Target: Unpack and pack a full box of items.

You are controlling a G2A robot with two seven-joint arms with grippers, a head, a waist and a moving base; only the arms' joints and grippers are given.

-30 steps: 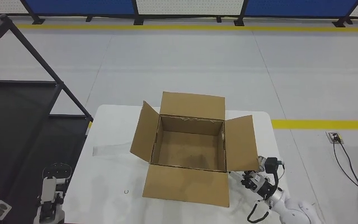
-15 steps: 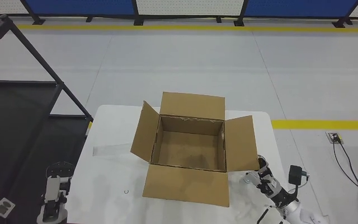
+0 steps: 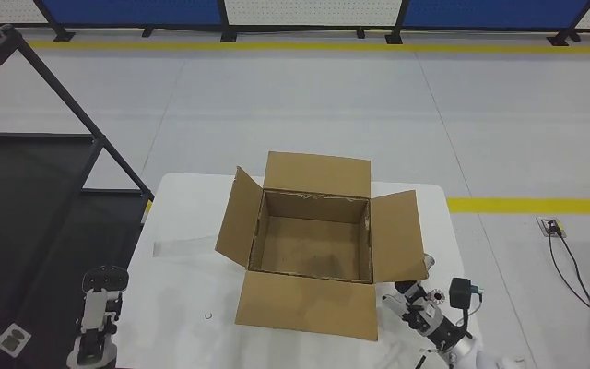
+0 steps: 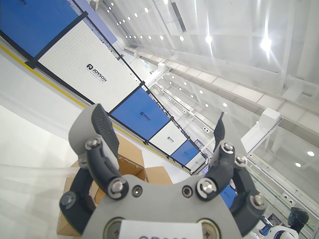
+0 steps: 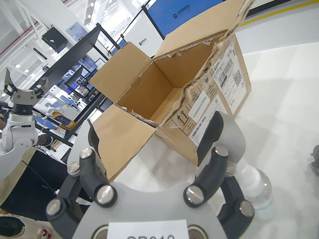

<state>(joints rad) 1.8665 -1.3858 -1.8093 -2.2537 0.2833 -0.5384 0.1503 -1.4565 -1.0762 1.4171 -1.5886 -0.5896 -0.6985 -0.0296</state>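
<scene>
An open cardboard box (image 3: 312,247) stands mid-table with all flaps spread; its inside looks empty in the top view. My right gripper (image 3: 407,298) sits low by the box's front right corner, open, holding nothing. In the right wrist view the right gripper (image 5: 154,135) faces the labelled box (image 5: 159,75), with the front flap's corner close to one finger. A clear plastic bottle (image 5: 256,190) lies on the table beside it. My left gripper (image 3: 103,277) is off the table's left side. In its own view the left gripper (image 4: 159,123) points up, open and empty, with the box (image 4: 132,160) behind.
The white table (image 3: 184,286) carries a clear plastic sheet (image 3: 182,244) left of the box and a small ring (image 3: 209,316) near the front. A black rack (image 3: 55,184) stands at the left. A dark object (image 5: 315,155) sits on the table near the bottle.
My right wrist has turned and shifted back and forth by the box's front right corner. The left gripper has edged slightly toward the table. The box has not moved.
</scene>
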